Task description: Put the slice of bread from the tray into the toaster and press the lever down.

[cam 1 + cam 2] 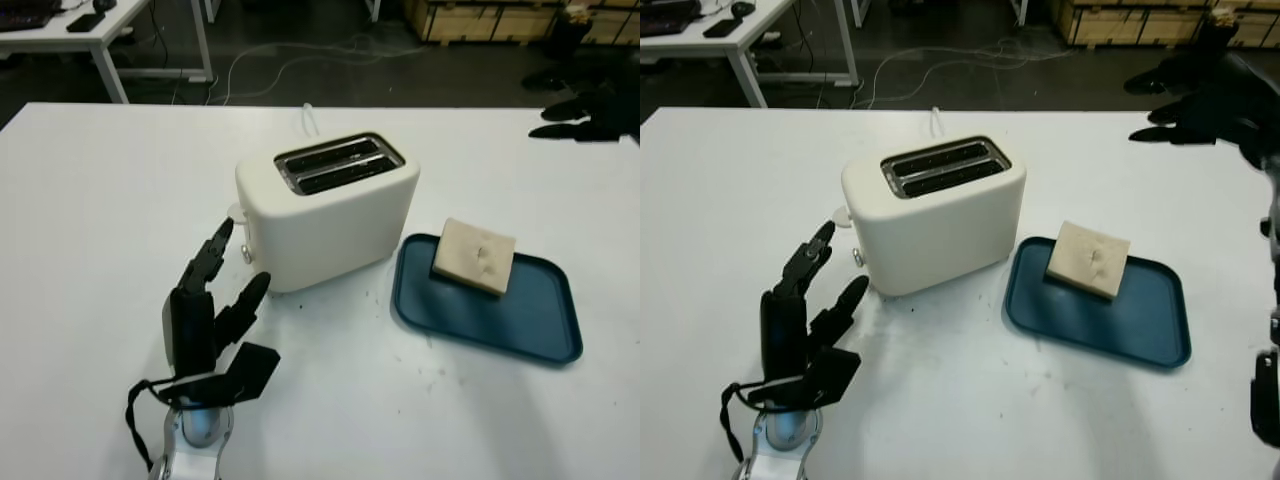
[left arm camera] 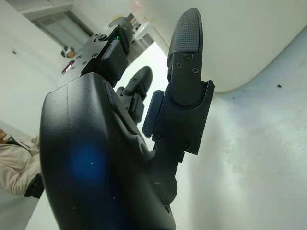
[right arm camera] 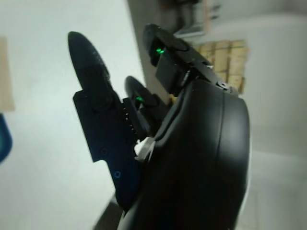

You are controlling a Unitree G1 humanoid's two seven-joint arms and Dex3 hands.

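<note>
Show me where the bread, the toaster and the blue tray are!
bread (image 1: pixel 475 256), left eye view, middle of its top face.
toaster (image 1: pixel 335 222), left eye view, front wall.
blue tray (image 1: pixel 520 322), left eye view, bare floor.

The two head views look forward and down from above the near edge of the white table (image 1: pixel 90 200), set slightly apart sideways; both share the toaster (image 1: pixel 330 205) at centre, with the tray (image 1: pixel 500 315) to its right and the floor beyond. The left wrist view sits very close behind the left hand (image 2: pixel 120 143), low to the tabletop, facing the toaster's lower wall. The right wrist view rides close against the right hand (image 3: pixel 192 143), held high to the toaster's far right, facing along the table.
</note>
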